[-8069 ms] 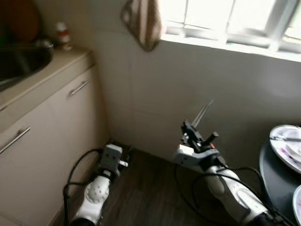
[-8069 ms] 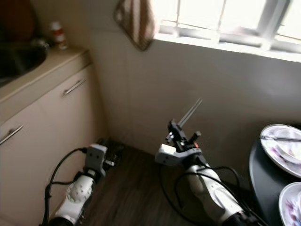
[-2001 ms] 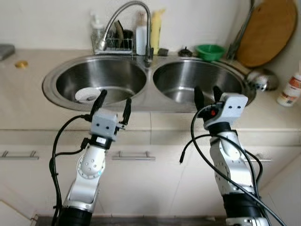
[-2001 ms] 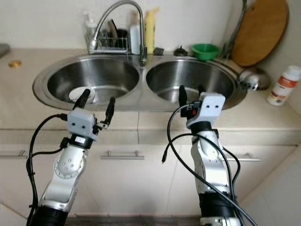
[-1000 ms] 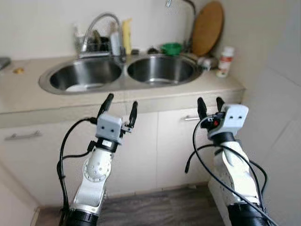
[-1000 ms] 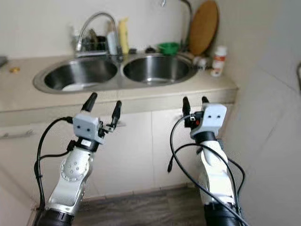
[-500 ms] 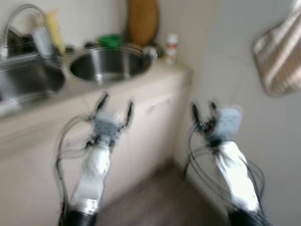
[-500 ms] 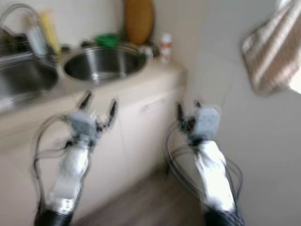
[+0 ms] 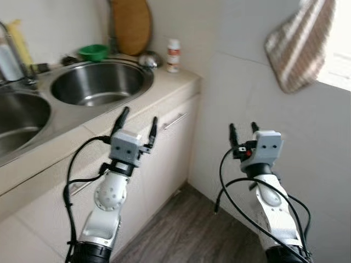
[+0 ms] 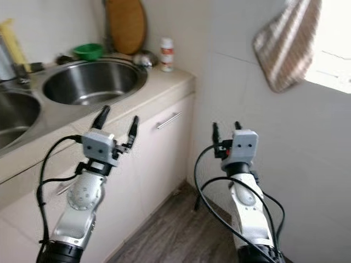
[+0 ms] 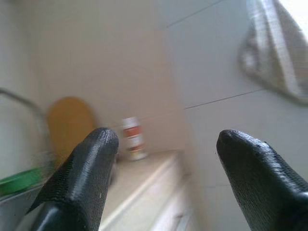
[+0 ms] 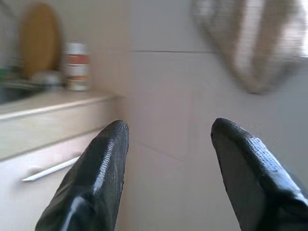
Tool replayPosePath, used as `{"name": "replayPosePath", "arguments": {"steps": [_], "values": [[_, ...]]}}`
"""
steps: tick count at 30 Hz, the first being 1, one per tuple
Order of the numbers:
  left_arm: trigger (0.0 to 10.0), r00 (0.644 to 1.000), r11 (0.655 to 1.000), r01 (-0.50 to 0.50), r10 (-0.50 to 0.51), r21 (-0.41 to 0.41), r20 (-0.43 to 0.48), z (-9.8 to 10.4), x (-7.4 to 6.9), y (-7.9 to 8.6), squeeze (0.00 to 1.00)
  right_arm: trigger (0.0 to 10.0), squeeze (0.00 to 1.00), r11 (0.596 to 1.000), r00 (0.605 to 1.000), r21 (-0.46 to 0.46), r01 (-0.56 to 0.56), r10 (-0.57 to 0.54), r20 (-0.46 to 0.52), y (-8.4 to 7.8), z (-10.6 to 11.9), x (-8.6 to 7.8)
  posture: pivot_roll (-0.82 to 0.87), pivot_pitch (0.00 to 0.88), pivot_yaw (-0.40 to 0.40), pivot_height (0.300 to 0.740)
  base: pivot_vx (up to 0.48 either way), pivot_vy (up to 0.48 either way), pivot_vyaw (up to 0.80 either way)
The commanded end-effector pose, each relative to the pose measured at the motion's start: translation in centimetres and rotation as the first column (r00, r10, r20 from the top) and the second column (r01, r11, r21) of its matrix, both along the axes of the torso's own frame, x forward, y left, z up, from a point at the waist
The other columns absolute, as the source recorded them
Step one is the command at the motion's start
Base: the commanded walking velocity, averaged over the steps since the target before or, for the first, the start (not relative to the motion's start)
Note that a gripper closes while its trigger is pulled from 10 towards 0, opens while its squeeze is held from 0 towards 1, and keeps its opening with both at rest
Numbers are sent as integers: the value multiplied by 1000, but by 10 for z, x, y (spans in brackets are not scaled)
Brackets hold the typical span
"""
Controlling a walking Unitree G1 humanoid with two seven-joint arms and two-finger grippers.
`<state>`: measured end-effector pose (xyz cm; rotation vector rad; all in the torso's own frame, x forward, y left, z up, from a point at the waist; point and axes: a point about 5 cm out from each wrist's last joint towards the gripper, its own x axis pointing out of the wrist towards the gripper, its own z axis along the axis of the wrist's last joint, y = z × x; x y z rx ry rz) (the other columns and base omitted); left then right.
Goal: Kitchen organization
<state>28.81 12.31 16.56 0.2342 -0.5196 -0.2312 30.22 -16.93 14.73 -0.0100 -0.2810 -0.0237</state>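
Left eye view shows the left hand raised in front of the cabinet and the right hand in front of the wall, both with fingers spread and empty, nearer than the round steel sink (image 9: 98,82). Beyond the sink on the table (image 9: 170,82) stand a green bowl (image 9: 92,52), a wooden cutting board (image 9: 131,25) and a white bottle (image 9: 173,55); a striped cloth (image 9: 296,44) hangs on the wall, right of the sink.

White red-labelled bottle (image 9: 174,55) stands upright beside the round steel sink (image 9: 98,82)

Left end effector (image 9: 136,121) raised, fingers spread, right end effector (image 9: 242,130) likewise, both empty
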Motion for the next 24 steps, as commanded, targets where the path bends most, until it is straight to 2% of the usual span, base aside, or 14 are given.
{"name": "replayPosePath", "arguments": {"steps": [1, 11, 20, 24], "values": [[10000, 1000, 1000, 8, -8, 16, 6, 1, 1, -1, 0, 10000, 0, 1000, 1000, -6, 17, -17, -4, -2, -1, 0, 26, 0, -9, 740, 0, -304, -800], [10000, 1000, 1000, 15, -15, 19, 1, -1, 1, -1, 0, 10000, 0, 999, 999, -18, 45, -46, -29, -3, -7, 1, 25, 0, -4, 740, 0, -410, -800], [10000, 999, 1000, 16, -16, -15, -31, -5, 2, 1, 0, 10000, 0, 998, 998, -23, 53, -54, -36, -3, -9, 2, 27, 0, -1, 740, 0, 0, -800], [10000, 999, 1000, 19, -20, -21, -49, -8, 3, 1, 0, 10000, 0, 998, 998, -22, 55, -56, -38, -3, -9, 2, 27, 0, -1, 740, 0, 416, -800]]}}
